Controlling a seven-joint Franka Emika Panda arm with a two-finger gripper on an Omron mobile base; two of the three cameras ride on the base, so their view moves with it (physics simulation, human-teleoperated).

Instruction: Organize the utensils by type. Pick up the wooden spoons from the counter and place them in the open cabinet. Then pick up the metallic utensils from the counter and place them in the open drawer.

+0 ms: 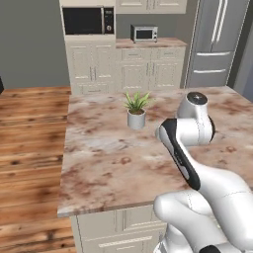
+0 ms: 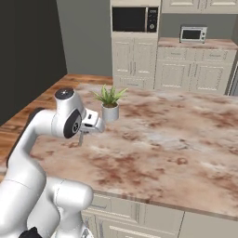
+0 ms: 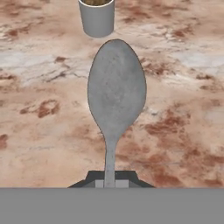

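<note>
My gripper (image 3: 109, 183) is shut on the thin handle of a grey metallic utensil (image 3: 116, 92), a spoon with an oval bowl pointing away from the hand. It hangs above the marbled counter (image 3: 43, 131). In the right base view the gripper (image 2: 90, 126) sits over the counter (image 2: 176, 139) near its left edge, with the spoon (image 2: 81, 137) dangling below it. The arm's elbow covers the hand in the left base view, above the counter (image 1: 108, 158). The wooden spoons, the open cabinet and the open drawer are out of view.
A small potted plant in a grey pot (image 1: 136, 118) (image 2: 110, 111) (image 3: 97, 17) stands on the counter just beyond the gripper. Cream cabinets with a microwave (image 1: 88, 21), a toaster oven (image 1: 144, 33) and a steel fridge (image 1: 215, 42) line the back wall. Wooden floor (image 1: 29, 138) lies left.
</note>
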